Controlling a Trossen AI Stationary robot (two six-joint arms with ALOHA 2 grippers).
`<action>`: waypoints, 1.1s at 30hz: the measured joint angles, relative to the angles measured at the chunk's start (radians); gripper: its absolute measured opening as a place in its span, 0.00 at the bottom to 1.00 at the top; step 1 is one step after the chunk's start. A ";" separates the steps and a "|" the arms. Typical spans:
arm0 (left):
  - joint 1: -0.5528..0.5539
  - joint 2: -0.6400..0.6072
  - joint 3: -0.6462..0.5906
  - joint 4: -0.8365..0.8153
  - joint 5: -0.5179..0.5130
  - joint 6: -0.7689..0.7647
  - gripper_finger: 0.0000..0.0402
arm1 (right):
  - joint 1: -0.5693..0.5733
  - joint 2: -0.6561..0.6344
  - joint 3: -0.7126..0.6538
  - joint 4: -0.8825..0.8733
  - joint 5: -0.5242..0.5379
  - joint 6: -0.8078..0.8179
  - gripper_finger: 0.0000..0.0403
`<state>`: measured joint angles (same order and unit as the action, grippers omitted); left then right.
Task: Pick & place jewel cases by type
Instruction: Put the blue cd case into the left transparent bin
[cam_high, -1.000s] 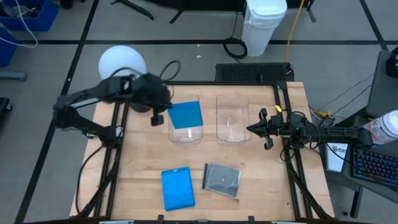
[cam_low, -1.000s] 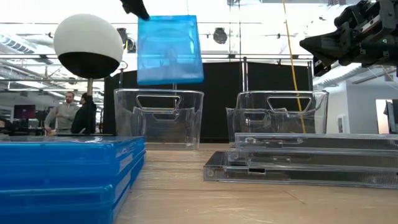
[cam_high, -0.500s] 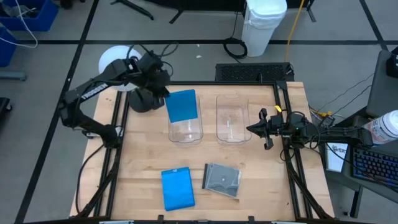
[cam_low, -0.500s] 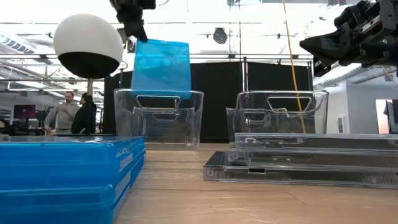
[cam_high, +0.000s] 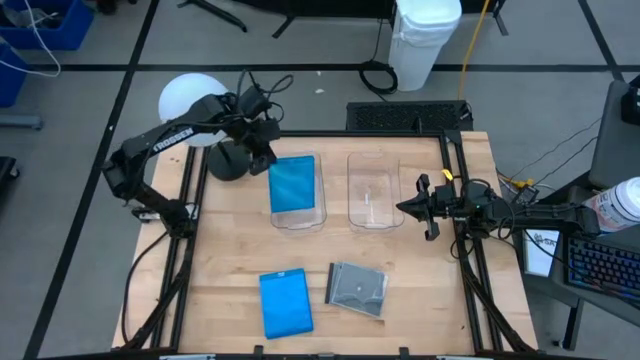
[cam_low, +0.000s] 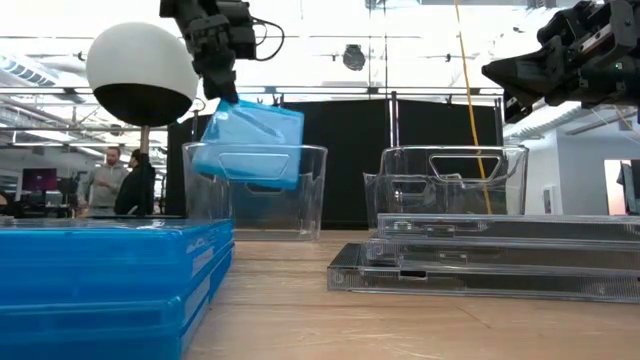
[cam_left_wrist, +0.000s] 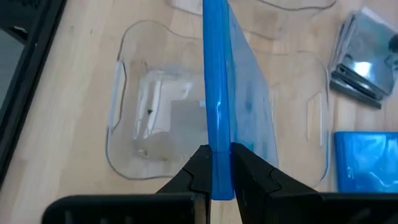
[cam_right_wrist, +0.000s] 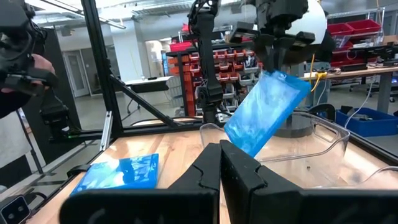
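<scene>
The left claw (cam_high: 262, 143) is pinched tight on one edge of a blue case (cam_high: 292, 184), dangling it tilted over the left tub (cam_high: 299, 217), lower end already dipping past the rim. To do this bit well I'd keep lowering until the bottom edge is close to the tub floor, and level the case out some — let go from this angle and it'll likely slap down or end up leaning on the wall. Then open and lift straight out so the fingers don't drag the tub along; it looks light enough to skid.

The right claw (cam_high: 424, 207) is fully closed on nothing, parked at the right edge of the tabletop (cam_high: 228, 260) just beside the right tub (cam_high: 372, 215). No reason to move it yet.

The held case is thin, flat, bright blue and slightly see-through — edge-on in the left wrist view it's barely a sliver between the fingers (cam_left_wrist: 200, 168).

Still out on the tabletop near the front: a blue stack (cam_high: 285, 303) and, just beside it, a stack of grey clear cases (cam_high: 358, 289). Both tubs look otherwise empty, so I'd guess the sort is only getting going — blues left, greys presumably right.
</scene>
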<state>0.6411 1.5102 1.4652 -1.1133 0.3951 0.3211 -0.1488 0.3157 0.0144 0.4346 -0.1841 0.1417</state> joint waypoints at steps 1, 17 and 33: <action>0.000 0.004 -0.002 0.007 0.011 -0.006 0.11 | 0.000 0.000 0.000 0.002 0.000 0.000 0.00; -0.001 0.009 -0.120 0.101 0.027 -0.093 0.11 | 0.000 0.000 0.000 0.002 0.000 0.000 0.00; -0.002 0.009 -0.315 0.308 0.025 -0.121 0.11 | 0.000 0.000 0.000 0.002 0.000 0.003 0.00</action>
<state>0.6392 1.5192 1.1502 -0.8049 0.4200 0.2006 -0.1490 0.3153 0.0147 0.4370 -0.1844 0.1448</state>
